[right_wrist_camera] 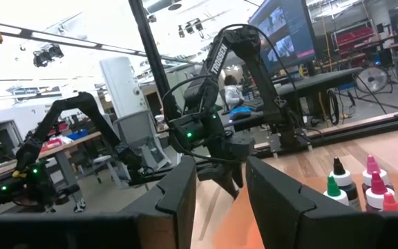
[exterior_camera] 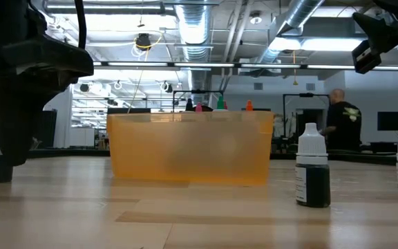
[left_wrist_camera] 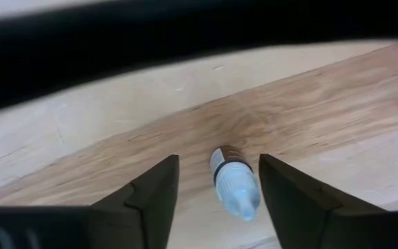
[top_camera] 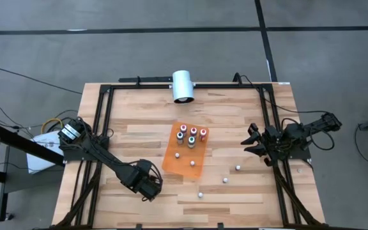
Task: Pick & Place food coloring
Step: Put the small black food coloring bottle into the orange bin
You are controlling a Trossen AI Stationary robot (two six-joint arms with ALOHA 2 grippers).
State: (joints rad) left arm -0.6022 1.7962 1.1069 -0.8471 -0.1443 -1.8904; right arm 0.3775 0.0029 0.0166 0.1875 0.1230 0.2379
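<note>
The orange sheet [top_camera: 185, 152] lies at the middle of the wooden table [top_camera: 139, 121] and serves as the reference point.

Food coloring on the sheet: 5 bottles stand in a cluster [top_camera: 191, 135] on the end of the sheet nearest the white cylinder [top_camera: 183, 85]. 2 white-capped bottles stand farther down the sheet, away from the cylinder.

Food coloring off the sheet: 3 white-capped bottles [top_camera: 225, 180] stand on bare wood, beyond the sheet's far end, toward the right arm's side. In the low view, 1 dark bottle with a white cap [exterior_camera: 312, 166] stands upright beside the sheet.

Left gripper [top_camera: 151, 190]: positioned low over the table, off the sheet's corner farthest from the cylinder. Its fingers [left_wrist_camera: 150, 200] are apart. Between them, 1 small bottle [left_wrist_camera: 234, 183] with a pale cap sits on the wood; neither finger touches it.

Right gripper [top_camera: 253, 142]: waits to the side of the sheet, well apart from it, at the table frame. Its fingers [right_wrist_camera: 178, 194] are apart, with nothing between them.
</note>
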